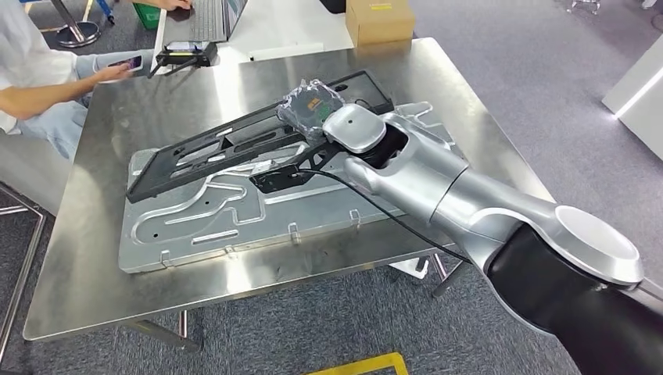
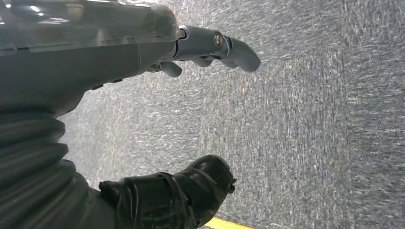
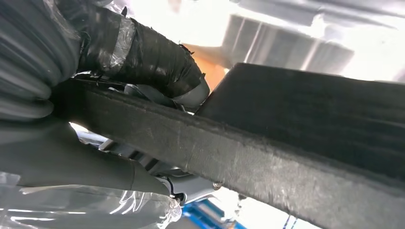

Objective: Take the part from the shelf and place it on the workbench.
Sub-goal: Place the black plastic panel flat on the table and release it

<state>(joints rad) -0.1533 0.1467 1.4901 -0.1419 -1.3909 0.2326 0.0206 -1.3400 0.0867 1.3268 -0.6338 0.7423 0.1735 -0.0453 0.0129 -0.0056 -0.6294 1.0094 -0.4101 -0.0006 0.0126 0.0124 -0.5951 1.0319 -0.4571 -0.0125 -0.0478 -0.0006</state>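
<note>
Black part (image 1: 234,144), gripped by right hand (image 1: 313,105), is above workbench (image 1: 109,258); left hand (image 2: 191,52) spread, empty.

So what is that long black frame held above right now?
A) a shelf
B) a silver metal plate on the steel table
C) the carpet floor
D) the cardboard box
B: the black frame, gripped by the right hand, is held above the silver metal plate on the steel table.

Worktop (image 1: 102,234): brushed stainless steel, semi-glossy, blurred reflections. Grey fixture plate (image 1: 211,226): cast or milled metal, matt, grooved. Black frame part (image 1: 227,141): matt plastic look; edge rough, fibrous in right wrist view. Right robot hand (image 1: 311,105): wrapped in glossy crinkled film. Arm shell (image 1: 469,195): smooth satin silver. Floor (image 2: 310,119): grey short-pile carpet. Cardboard box (image 1: 379,19): matt brown.
</note>
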